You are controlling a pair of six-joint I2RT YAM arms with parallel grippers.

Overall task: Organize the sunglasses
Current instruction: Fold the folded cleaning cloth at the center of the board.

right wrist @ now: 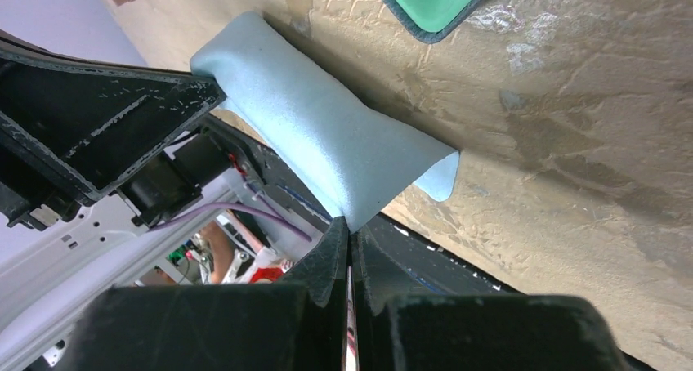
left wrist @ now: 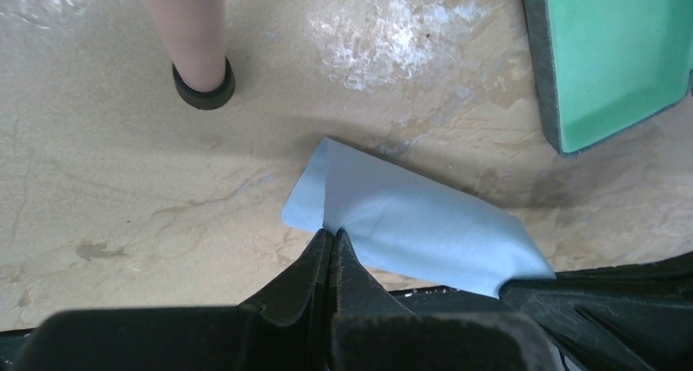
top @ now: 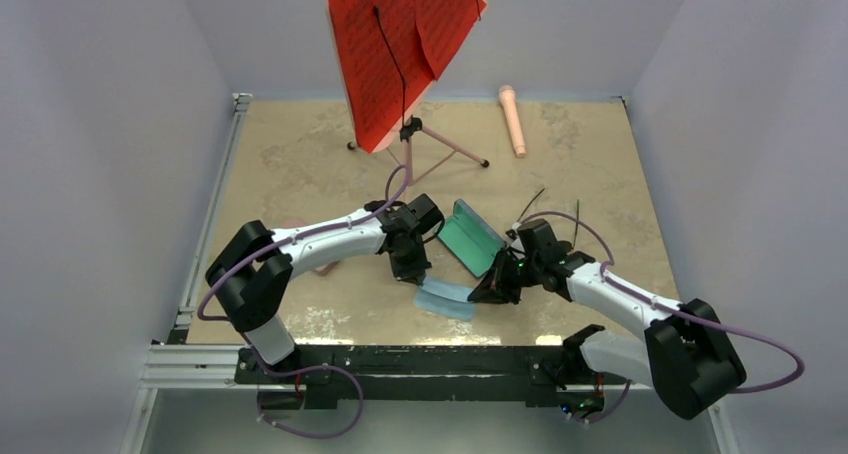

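left hand point(left wrist: 331, 235) and right hand point(right wrist: 350, 225) each pinch tight one pale blue cloth point(left wrist: 425, 228) (open green case point(top: 472, 236) just beside).

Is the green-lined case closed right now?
No, the case lies open with its green lining exposed, next to the blue cloth.

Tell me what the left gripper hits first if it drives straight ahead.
The left gripper is shut on the blue cloth; straight on, it would likely press that cloth onto the table just beyond, though depth is hard to judge.
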